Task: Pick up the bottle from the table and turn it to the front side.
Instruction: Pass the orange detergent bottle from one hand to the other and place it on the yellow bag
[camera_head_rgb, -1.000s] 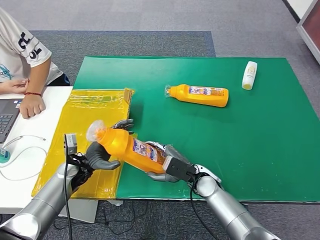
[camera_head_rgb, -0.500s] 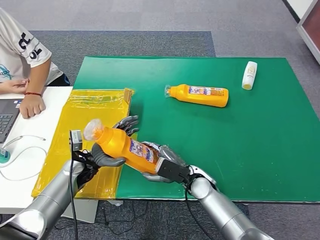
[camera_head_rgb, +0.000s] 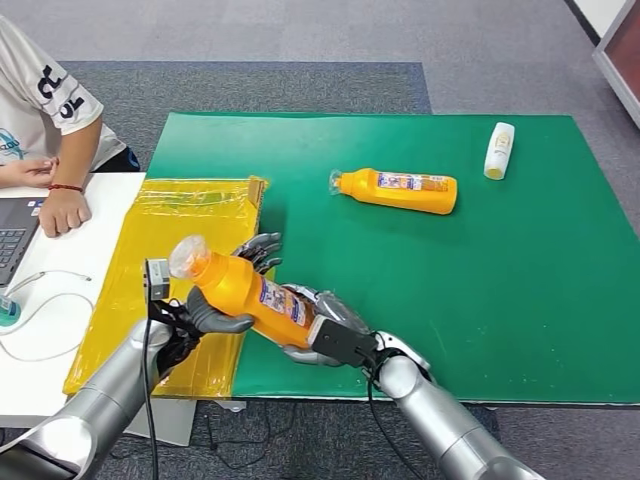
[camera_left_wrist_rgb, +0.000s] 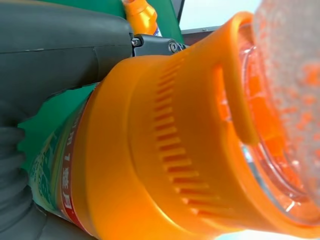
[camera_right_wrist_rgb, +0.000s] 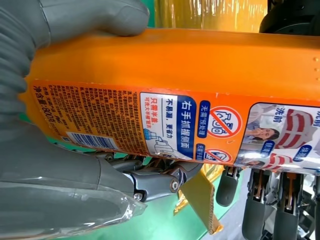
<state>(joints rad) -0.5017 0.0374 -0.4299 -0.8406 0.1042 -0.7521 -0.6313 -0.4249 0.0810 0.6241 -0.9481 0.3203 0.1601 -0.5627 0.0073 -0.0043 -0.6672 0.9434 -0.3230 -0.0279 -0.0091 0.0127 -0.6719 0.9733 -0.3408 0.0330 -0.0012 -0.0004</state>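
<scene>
I hold the orange bottle (camera_head_rgb: 253, 295) off the green mat (camera_head_rgb: 483, 300), my left hand (camera_head_rgb: 219, 300) open under its neck and my right hand (camera_head_rgb: 324, 335) round its base; turning unevenly could slip it loose.

This is looking like a robot test room in a lab or office: grey carpet tiles (camera_head_rgb: 249, 40) are covering the floor, and a plain table is wearing a green mat (camera_head_rgb: 468, 290) with a flat piece of cardboard wrapped in yellow tape over one end, laid out as a work area. At a white desk (camera_head_rgb: 45, 330) butting against it, a person (camera_head_rgb: 45, 110) is sitting with a hand resting beside a laptop (camera_head_rgb: 11, 240), and loose white cables (camera_head_rgb: 41, 300) are trailing across the desktop. Two orange bottles (camera_head_rgb: 400, 190) and a small white bottle (camera_head_rgb: 499, 150) are serving as props on and above the mat.
</scene>
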